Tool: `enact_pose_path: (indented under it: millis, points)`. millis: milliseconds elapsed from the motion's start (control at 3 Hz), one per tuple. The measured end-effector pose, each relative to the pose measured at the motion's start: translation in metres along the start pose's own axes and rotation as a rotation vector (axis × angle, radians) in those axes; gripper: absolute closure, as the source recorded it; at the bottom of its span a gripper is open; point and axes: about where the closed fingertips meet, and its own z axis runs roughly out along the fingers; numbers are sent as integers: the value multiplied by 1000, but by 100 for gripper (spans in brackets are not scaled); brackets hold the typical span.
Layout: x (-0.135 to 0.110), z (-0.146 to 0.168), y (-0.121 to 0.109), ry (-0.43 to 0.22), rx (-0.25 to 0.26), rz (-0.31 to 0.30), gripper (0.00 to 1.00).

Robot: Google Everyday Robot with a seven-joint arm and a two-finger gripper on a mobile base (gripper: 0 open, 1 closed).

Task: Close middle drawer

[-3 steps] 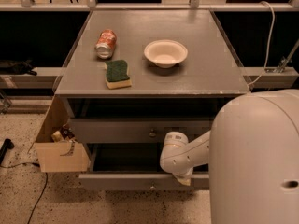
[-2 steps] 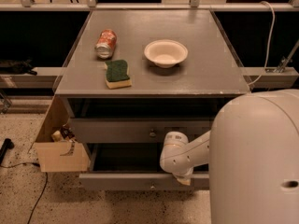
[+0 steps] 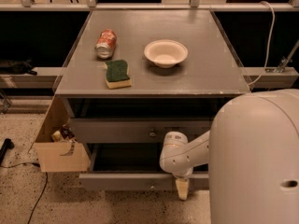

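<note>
**Middle drawer (image 3: 117, 130) seen pulled partly out, claw low in front of the desk**

The middle drawer is found under the top of the grey desk (image 3: 219, 73), its flat front panel standing forward of the dark opening above it. A small round dark knob (image 3: 153, 134) is set at the centre of that panel. Below it, the lowest drawer (image 3: 117, 181) is drawn out further, so that its front stands nearer the camera than the middle drawer's front.

The white arm (image 3: 180, 154) is reached in from the right, its rounded joint held before the dark gap between the two drawer fronts, just right of and below the knob. The claw (image 3: 182, 189) is pointed down toward the speckled floor (image 3: 60, 199), in front of the lowest drawer's panel and right of its centre. Whether the claw is spread or pressed together cannot be told. No contact between the claw and the middle drawer is seen.

On the desk top, a red can (image 3: 106, 44) is laid on its side at the left. A green-topped sponge (image 3: 117, 73) is placed just in front of it, and a pale bowl (image 3: 166, 53) is set to their right, apart from both. An open cardboard box (image 3: 60, 157) is stood against the desk's left side, with small items inside. A dark cable (image 3: 39, 195) is trailed over the floor nearby.
</note>
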Motion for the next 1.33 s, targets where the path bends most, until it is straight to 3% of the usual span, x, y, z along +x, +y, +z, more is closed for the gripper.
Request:
enact_pose_path:
  millis: [667,1000,1333]
  points:
    - [14,-6,4,0,18,25,0]
    - [5,-4,1,-33,2,-9,0]
    - [-4,-6,-16,-123,-23,-17,0]
